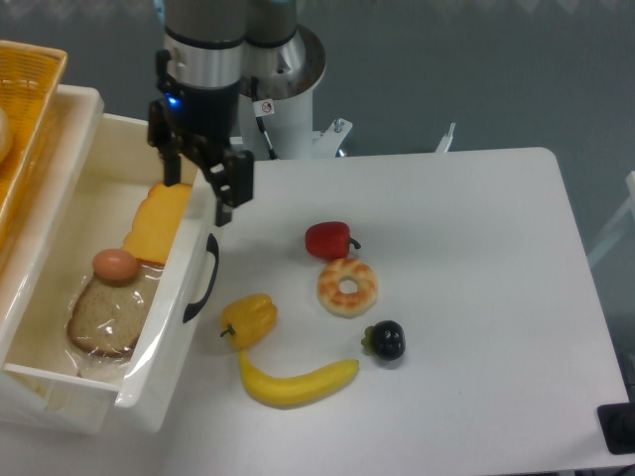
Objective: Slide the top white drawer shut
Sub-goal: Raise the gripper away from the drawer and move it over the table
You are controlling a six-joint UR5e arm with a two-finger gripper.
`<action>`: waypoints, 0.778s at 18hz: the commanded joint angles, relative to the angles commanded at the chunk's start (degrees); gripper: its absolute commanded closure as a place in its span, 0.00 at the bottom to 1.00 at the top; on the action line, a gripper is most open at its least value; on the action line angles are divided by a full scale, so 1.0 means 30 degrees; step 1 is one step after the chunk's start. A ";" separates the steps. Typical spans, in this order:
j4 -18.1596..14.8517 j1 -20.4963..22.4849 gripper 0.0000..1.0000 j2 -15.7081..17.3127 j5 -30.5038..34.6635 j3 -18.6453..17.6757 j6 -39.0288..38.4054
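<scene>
Gripper poised over the front edge of the open drawer

The top white drawer [159, 342] was seen pulled out at the table's left side, food lying inside, its black handle [201, 279] facing about three o'clock. The gripper [201, 183] was held with fingers spread and nothing grasped, straddling the front wall near its far end, the handle lying toward six o'clock from it. Closure was judged to need a push toward nine o'clock, across the front panel's long axis.

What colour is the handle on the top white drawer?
Black. The handle on the top white drawer shows clearly in the fixed camera view.
</scene>
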 joint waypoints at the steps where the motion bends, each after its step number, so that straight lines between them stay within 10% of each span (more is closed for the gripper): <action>1: 0.0028 0.0381 0.00 -0.0029 0.0030 -0.0233 0.0117; 14: 0.0292 0.4454 0.00 -0.1170 0.0001 -0.0498 0.1642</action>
